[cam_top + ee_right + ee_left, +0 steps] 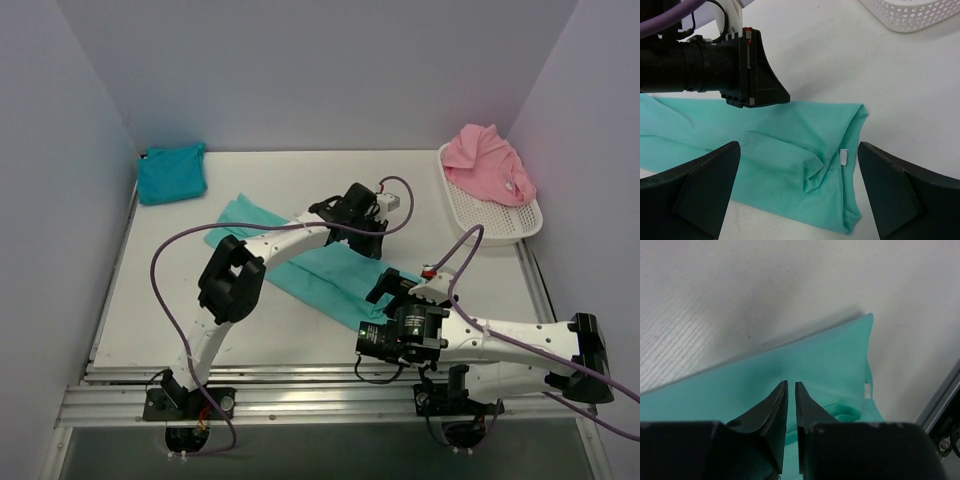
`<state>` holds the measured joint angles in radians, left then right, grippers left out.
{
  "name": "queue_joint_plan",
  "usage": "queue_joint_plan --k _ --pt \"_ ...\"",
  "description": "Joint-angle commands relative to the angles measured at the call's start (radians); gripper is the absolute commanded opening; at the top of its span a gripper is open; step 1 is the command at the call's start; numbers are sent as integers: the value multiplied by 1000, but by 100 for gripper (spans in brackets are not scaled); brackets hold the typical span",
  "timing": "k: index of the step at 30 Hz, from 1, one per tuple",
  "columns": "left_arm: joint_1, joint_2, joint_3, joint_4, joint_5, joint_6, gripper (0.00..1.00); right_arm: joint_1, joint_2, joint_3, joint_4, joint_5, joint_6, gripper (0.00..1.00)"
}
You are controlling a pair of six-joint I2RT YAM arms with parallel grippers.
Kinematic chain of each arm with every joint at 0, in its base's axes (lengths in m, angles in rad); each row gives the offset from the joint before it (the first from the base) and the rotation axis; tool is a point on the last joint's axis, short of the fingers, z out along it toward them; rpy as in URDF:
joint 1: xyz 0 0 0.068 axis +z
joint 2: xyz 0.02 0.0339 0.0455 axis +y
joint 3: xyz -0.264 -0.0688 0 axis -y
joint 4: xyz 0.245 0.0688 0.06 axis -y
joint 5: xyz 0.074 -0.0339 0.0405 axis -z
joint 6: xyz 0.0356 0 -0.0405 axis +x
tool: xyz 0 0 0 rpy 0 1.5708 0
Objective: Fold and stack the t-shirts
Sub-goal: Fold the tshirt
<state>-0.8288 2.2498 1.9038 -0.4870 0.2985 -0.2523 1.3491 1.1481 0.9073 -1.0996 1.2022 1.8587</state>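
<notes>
Left wrist: left pincer (791, 386) nearly closed, tips above green shirt (830, 365) at centre of bench (300, 170); grip unconfirmed. Right wrist: right pincer (797, 150) spread wide, empty, over that shirt's end. Top view alone shows blue shirt (172, 172) folded far left, pink shirt (487, 160) in basket (500, 228). White bench, pale walls (300, 60).

Sea-green t-shirt (790, 165): soft matt cloth. Basket (910, 15): white perforated plastic.

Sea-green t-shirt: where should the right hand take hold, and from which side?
Probably pinch the near corner of the sea-green t-shirt by the white tag, straight down with the open right hand: the cloth lies flat, and the left hand is above the far edge.
</notes>
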Motion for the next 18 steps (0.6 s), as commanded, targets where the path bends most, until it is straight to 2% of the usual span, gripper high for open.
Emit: queue_joint_plan --k 1,5,7,18 --pt "-29 -65 0 -16 16 11 19 -1 -25 16 -72 73 25 99" --pt "-43 -36 6 -13 30 18 12 -5 -28 10 -72 68 27 99" --pt "-46 -9 20 -18 47 16 5 -7 -28 10 -72 69 27 100" --pt "-43 148 104 -130 116 38 2 -39 -22 12 -71 83 10 100"
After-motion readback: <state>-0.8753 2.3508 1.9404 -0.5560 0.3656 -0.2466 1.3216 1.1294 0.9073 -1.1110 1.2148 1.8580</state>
